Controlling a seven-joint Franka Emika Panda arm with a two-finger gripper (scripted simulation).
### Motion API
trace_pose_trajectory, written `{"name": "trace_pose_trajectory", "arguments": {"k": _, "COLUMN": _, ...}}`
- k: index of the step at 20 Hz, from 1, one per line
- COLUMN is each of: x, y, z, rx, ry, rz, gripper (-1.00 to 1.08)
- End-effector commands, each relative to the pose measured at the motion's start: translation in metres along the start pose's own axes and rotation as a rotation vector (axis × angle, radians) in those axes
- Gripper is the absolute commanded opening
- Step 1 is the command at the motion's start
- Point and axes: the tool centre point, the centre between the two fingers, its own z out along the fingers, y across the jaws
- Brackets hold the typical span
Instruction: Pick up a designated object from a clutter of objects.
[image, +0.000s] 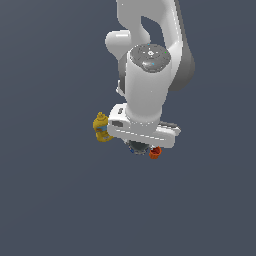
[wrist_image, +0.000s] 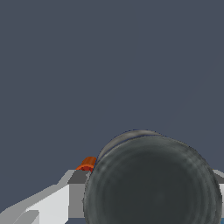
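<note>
Gripper (image: 142, 145) sits over the dark grey round thing (wrist_image: 153, 183); orange cup (image: 155, 152) just beside it, yellow bottle (image: 102, 128) near. Jaw state: can't tell.

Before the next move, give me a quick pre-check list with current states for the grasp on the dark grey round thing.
1. Gripper over the dark grey round disc-like object: ok, the hand sits right above it in the exterior view.
2. Target between the fingers: ok, the wrist view shows the grey round object filling the space at the finger.
3. Jaws closed on target: cannot tell, the second finger and the contact are hidden.
4. Small orange cup clear of the fingers: cannot tell, it sits very close beside the target.
5. Yellow bottle with the blue label clear: ok, off to the exterior view's left of the hand.
</note>
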Motion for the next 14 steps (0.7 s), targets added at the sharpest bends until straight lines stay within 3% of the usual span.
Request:
{"name": "trace_pose_trajectory", "arguments": {"k": 1, "x": -0.004, "y": -0.005, "z": -0.03, "rx": 0.0, "ry": 0.0, "rz": 0.0, "gripper": -1.0}}
{"name": "trace_pose_trajectory", "arguments": {"k": 8, "x": -0.012, "y": -0.017, "z": -0.098, "rx": 0.0, "ry": 0.0, "rz": 0.0, "gripper": -1.0}}
{"name": "trace_pose_trajectory", "arguments": {"k": 14, "x": -0.014, "y": -0.024, "z": -0.134, "rx": 0.0, "ry": 0.0, "rz": 0.0, "gripper": -1.0}}
